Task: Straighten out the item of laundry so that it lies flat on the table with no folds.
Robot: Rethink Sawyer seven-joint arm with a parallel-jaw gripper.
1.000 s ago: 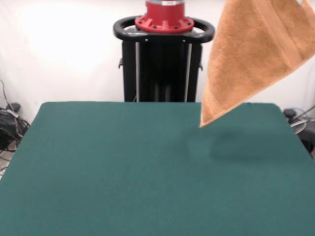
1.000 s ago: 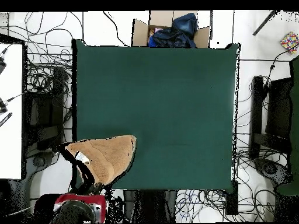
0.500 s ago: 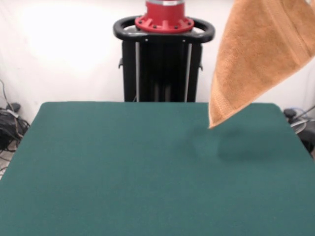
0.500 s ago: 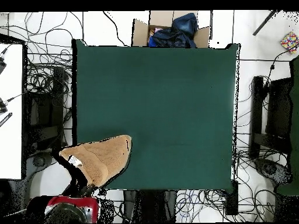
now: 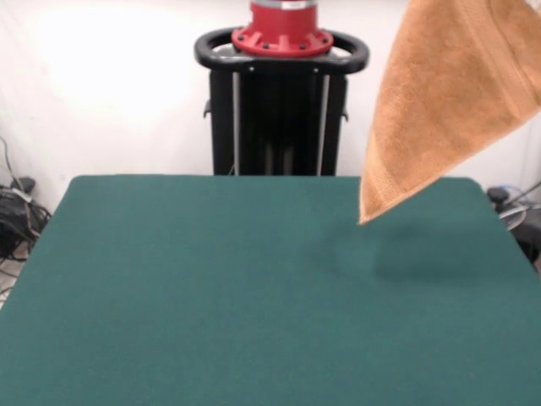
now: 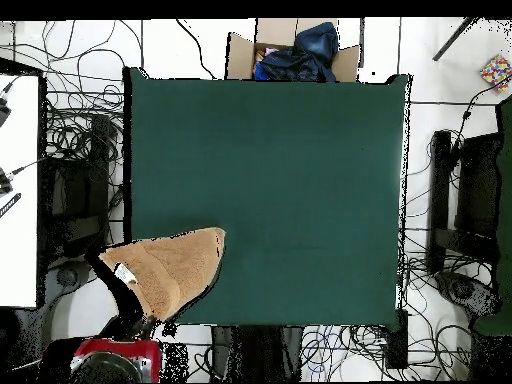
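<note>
Nearest us in the front view we see the dark green tabletop, bare across its near and middle stretch; further back, towards its far right corner, a soft shadow lies on the felt; above that the orange-tan towel hangs in the air, its lowest corner pointing down just over the tabletop's far edge, apart from it; in the overhead view the towel overhangs the corner by the robot's base, a small white label showing; the fingers are closed on the towel.
</note>
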